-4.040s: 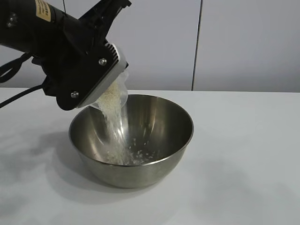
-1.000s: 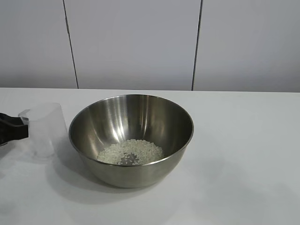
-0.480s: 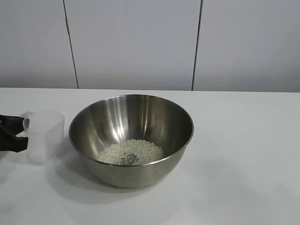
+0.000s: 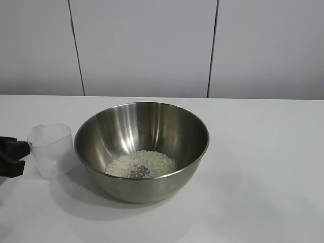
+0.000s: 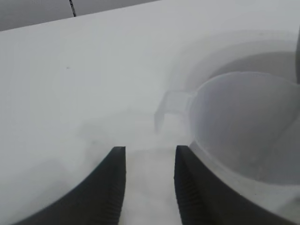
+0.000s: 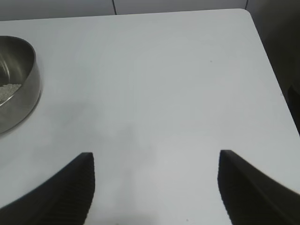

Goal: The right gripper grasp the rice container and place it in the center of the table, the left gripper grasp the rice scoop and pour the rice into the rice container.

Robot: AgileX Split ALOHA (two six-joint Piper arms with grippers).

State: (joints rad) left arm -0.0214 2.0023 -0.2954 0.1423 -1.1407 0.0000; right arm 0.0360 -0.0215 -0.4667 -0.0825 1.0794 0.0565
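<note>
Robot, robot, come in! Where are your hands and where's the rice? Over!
Left gripper open, beside scoop, not touching. Right gripper open, apart from bowl. Rice in bowl; scoop upright, empty. Nothing in the way.

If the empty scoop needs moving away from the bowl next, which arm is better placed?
Left. The left gripper is open right beside the rice scoop, which stands upright beside the rice container. The right gripper hangs open over bare table, well off.
</note>
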